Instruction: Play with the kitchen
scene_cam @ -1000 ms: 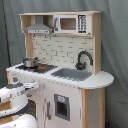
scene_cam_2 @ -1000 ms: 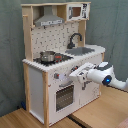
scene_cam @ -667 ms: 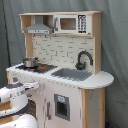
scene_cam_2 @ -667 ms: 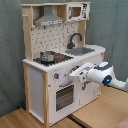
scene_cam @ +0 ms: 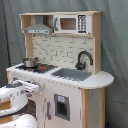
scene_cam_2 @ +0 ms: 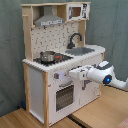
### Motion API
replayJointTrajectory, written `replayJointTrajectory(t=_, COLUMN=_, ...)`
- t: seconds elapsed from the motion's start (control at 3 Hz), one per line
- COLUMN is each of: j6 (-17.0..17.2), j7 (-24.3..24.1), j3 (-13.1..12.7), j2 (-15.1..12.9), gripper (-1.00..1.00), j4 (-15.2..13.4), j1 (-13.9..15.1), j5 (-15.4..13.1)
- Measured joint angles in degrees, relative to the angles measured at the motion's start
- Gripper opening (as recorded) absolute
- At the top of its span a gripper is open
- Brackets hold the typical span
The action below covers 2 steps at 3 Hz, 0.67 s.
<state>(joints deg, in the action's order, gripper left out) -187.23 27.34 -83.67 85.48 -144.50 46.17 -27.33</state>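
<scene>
The kitchen (scene_cam: 94,106) is white and light wood, and both exterior views show it (scene_cam_2: 35,86). On its top are a black faucet (scene_cam: 83,59), a grey sink (scene_cam: 71,74) and a small pot (scene_cam: 30,62) on the stovetop. A hood (scene_cam: 39,27) and a microwave (scene_cam: 70,23) sit above. My gripper (scene_cam_2: 73,75) is level with the front panel just above the oven door (scene_cam_2: 64,97), close to or touching it. In the first exterior view the gripper (scene_cam: 33,86) comes in from the left at the same panel.
A grey curtain (scene_cam: 115,45) hangs behind the kitchen. It stands on a wooden surface (scene_cam_2: 100,111). A cupboard door with a dark inset (scene_cam: 61,106) is below the sink. My white arm (scene_cam_2: 107,76) stretches in from the second exterior view's right.
</scene>
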Motion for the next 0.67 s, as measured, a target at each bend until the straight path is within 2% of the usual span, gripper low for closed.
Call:
replayJointTrajectory(t=0.33, j6=0.0, j7=-5.9, j3=0.0, j2=-0.1, gripper=1.0, j4=0.0, j1=0.0, j5=0.0)
replayJointTrajectory(t=0.67, j6=3.1, j7=-8.2, j3=0.5, j2=0.0, gripper=1.0, j4=-0.4, j1=-4.6, j5=-0.1)
